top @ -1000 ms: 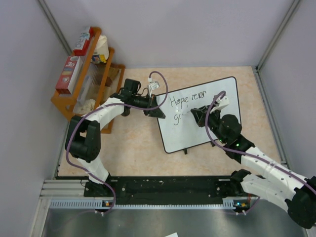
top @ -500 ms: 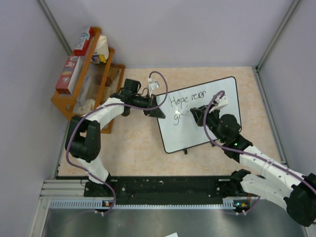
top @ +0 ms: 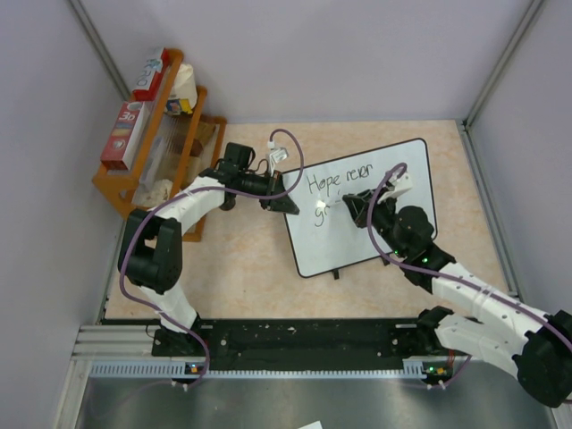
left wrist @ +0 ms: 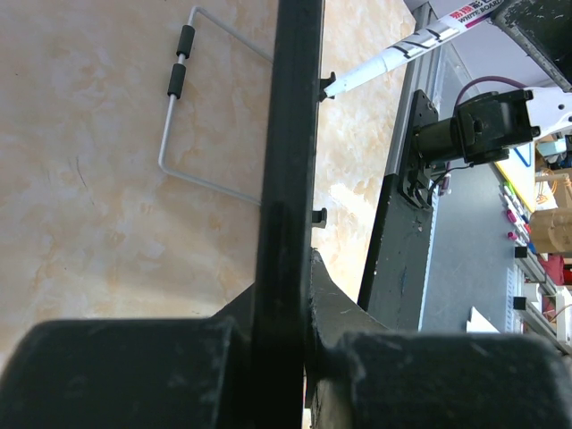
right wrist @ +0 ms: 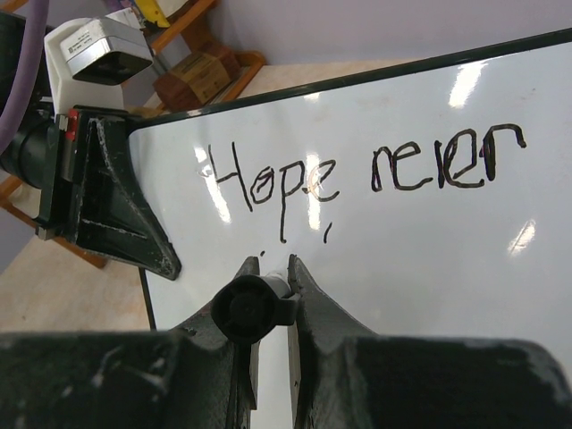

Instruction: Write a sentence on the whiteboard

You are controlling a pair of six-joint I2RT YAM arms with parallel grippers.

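Observation:
The whiteboard (top: 384, 223) stands tilted on the table, its face toward my right arm. The sentence (top: 340, 181) reads "Hope never", with the start of a second line (top: 323, 213) below it. My left gripper (top: 284, 202) is shut on the whiteboard's left rim; the black rim (left wrist: 290, 161) runs between its jaws. My right gripper (top: 355, 211) is shut on a white marker with a black cap end (right wrist: 253, 308), its tip hidden against the board below "Hope" (right wrist: 268, 183). The marker also shows in the left wrist view (left wrist: 420, 46).
A wooden rack (top: 156, 143) with boxes and packets stands at the back left. The board's wire stand (left wrist: 174, 116) rests on the table behind it. A black rail (top: 295, 338) runs along the near edge. Grey walls close in the sides.
My right gripper has shifted slightly along the board with the marker. The left gripper and the board have not moved.

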